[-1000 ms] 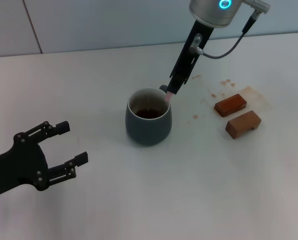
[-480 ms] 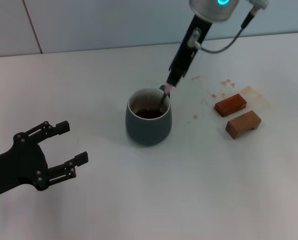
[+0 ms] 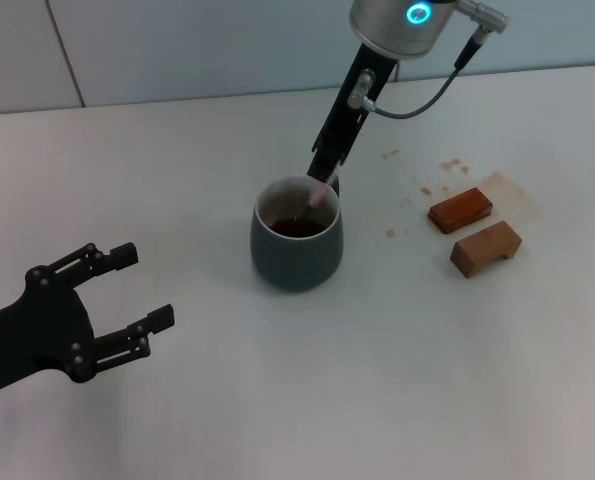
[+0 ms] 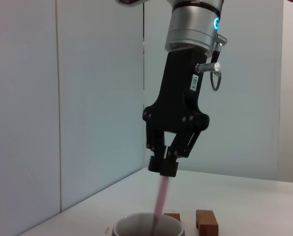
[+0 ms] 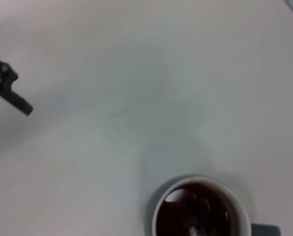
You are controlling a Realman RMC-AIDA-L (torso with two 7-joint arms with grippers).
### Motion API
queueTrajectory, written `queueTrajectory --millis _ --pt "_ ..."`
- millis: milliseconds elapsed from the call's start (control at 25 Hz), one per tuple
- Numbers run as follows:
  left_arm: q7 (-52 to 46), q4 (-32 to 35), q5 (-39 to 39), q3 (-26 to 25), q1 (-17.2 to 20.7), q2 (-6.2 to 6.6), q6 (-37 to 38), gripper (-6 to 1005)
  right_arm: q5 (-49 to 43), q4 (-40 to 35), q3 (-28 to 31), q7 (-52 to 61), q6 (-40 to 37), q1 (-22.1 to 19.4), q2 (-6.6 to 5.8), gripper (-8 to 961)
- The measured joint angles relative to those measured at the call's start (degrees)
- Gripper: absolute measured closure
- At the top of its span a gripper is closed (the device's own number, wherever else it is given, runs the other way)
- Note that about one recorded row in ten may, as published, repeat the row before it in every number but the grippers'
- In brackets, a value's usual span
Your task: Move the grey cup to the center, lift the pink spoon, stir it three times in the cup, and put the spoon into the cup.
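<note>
Right hand (image 3: 324, 181) grips the pink spoon (image 3: 318, 197) by the top of its handle, fingers closed on it, directly above the far rim of the grey cup (image 3: 297, 235). Its arm slants down from the upper edge of the head view, a glowing ring on the wrist housing, and the spoon's lower end dips into the dark brown liquid inside the cup.

Seen side-on from the left wrist view, the same hand (image 4: 164, 166) hangs nearly upright over the cup (image 4: 147, 225), with the pale pink handle (image 4: 160, 201) running down from the pinched fingertips (image 4: 169, 167) and tilted slightly. That view shows only the cup's pale rim. From the right wrist view, the cup (image 5: 200, 207) appears from straight above, with a light inner wall, brown liquid and a stub of the handle on one side, but neither the spoon's handle nor the hand's own fingers.

Left hand (image 3: 117, 300) rests low over the near left part of the white table (image 3: 307, 390), well apart from the cup, fingers spread and holding nothing.

Two brown blocks (image 3: 473, 229) lie side by side to the cup's right, among small brown stains.
</note>
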Motion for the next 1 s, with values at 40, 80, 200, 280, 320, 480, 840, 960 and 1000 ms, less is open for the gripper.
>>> queueTrajectory --millis 40,80,200,280,320,480,840,960,1000 --pt "0.0 0.0 0.0 0.0 0.0 0.0 0.0 189 0.0 0.0 0.0 0.0 0.4 -0.1 0.07 822" --pt "0.0 0.0 0.0 0.0 0.0 0.01 0.0 189 0.0 -0.2 0.0 0.0 0.8 -0.3 0.17 786" --pt "0.1 0.1 0.0 0.0 0.1 0.05 0.0 189 0.1 -1.8 0.0 -0.3 1.5 -1.3 0.85 678" --pt "0.0 0.1 0.0 -0.1 0.1 0.1 0.0 188 0.7 -4.0 0.0 -0.7 1.8 -2.5 1.27 606" --pt "0.0 0.1 0.0 -0.1 0.1 0.1 0.0 188 1.5 -5.5 0.0 -0.9 2.2 -3.5 1.41 586" --pt "-0.1 0.1 0.0 -0.1 0.0 0.11 0.0 188 9.2 -13.5 0.8 -1.4 5.5 -10.7 1.08 504" --pt "-0.3 0.1 -0.2 -0.1 -0.2 0.1 -0.3 188 47.1 -21.6 14.4 -19.6 12.4 -34.6 0.78 402" --pt "-0.3 0.1 -0.5 -0.1 -0.3 0.1 -0.3 189 61.9 -15.7 16.9 -30.3 13.9 -41.1 0.4 401" --pt "-0.3 0.1 -0.5 -0.1 -0.3 0.1 -0.3 189 65.7 -13.6 17.4 -33.4 13.9 -42.7 0.12 401"
